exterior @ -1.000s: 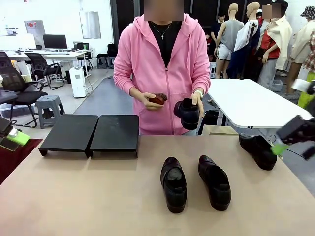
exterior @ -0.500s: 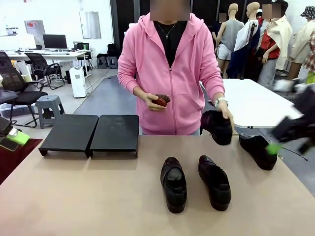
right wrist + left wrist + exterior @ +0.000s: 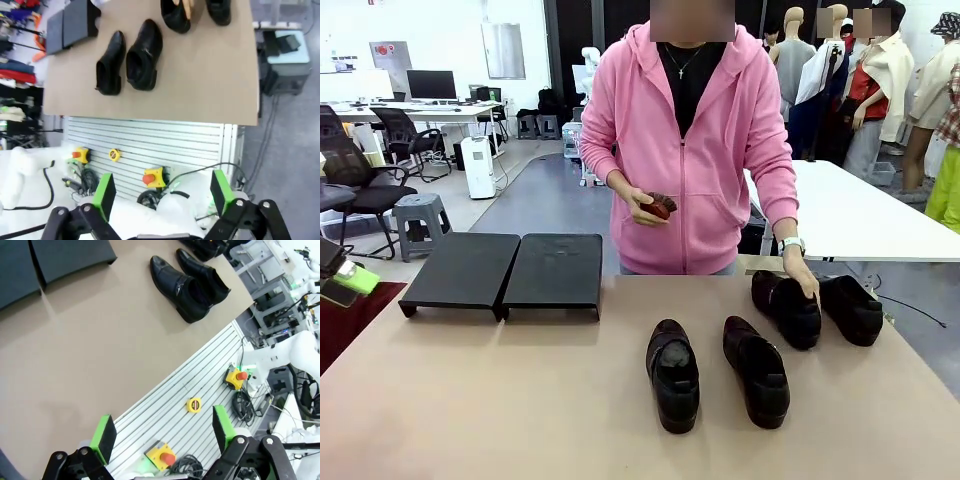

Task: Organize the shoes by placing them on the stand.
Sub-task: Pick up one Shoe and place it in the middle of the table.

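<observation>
Green pads tip the left fingers (image 3: 163,432), which stand spread wide with nothing between them, above a slotted metal frame (image 3: 200,385) just off the bench's (image 3: 100,355) near edge. Two shoes (image 3: 177,282) lie side by side on the bench. Two more are cut off by the picture's top edge, and so is the stand (image 3: 60,260) at the top left. Yellow boxes with red buttons (image 3: 236,377) sit on the frame.

In the right wrist view the right fingers (image 3: 162,194) are likewise released and empty, beyond the bench's near edge. Two shoes lie mid-bench. The other two are cropped at the top, one under a person's hand (image 3: 186,6). One end of the stand shows at the top left.

From the front, all four shoes lie on the pale brown bench, apart from the stand. Two are near the middle, and two are just beside each other at the far right corner, with the hand resting on the left one. The stand, two black panels side by side, sits at the far left corner. The person's other hand (image 3: 645,205) holds something small and reddish-brown, too small to make out. Desks and office chairs fill the room behind.
</observation>
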`<state>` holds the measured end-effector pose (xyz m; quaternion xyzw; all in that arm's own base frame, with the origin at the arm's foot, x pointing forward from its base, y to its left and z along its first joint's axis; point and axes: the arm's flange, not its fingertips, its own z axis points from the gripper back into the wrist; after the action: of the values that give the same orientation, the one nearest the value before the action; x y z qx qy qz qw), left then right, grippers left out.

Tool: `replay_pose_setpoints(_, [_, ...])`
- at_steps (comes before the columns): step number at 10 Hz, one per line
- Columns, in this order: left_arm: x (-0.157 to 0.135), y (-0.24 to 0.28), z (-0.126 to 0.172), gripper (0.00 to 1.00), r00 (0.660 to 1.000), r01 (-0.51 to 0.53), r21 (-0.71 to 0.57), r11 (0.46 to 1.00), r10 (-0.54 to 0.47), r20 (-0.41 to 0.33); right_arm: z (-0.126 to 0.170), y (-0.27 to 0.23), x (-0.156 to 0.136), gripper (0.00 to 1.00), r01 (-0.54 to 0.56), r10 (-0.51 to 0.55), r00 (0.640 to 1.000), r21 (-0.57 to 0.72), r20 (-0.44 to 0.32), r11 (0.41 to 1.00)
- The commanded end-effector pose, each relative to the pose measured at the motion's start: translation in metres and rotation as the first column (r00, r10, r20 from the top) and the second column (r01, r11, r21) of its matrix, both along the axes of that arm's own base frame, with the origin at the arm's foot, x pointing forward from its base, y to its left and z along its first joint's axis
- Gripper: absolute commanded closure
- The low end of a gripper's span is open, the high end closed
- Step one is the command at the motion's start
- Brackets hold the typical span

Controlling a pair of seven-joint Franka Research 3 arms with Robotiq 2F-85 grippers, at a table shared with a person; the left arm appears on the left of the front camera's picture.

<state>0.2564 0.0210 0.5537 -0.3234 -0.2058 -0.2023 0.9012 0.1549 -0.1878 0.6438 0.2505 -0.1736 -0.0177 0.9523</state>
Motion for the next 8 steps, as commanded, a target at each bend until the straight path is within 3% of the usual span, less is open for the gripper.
replay_pose_setpoints(1, [0.000, 0.000, 0.000, 0.00, 1.000, 0.018, -0.021, 1.000, -0.018, 0.012, -0.002, 0.023, 0.003, 0.00, -0.027, 0.027, 1.000, -0.045, 0.003, 0.999])
replay_pose_setpoints(3, [0.000, 0.000, 0.000, 0.00, 1.000, 0.018, -0.021, 1.000, -0.018, 0.012, 0.000, 0.008, 0.002, 0.00, -0.003, 0.003, 1.000, -0.018, -0.009, 1.000])
replay_pose_setpoints(6, [0.000, 0.000, 0.000, 0.00, 1.000, 0.018, -0.021, 1.000, -0.018, 0.012, -0.034, 0.145, 0.100, 0.00, -0.036, 0.012, 0.989, -0.164, -0.146, 0.986])
replay_pose_setpoints(7, [0.000, 0.000, 0.000, 0.00, 1.000, 0.018, -0.021, 1.000, -0.018, 0.012, -0.048, 0.193, 0.126, 0.00, -0.043, 0.018, 0.990, -0.180, -0.138, 0.983])
replay_pose_setpoints(8, [0.000, 0.000, 0.000, 0.00, 1.000, 0.018, -0.021, 1.000, -0.018, 0.012, -0.069, 0.253, 0.151, 0.00, -0.039, -0.002, 0.989, -0.278, -0.146, 0.960])
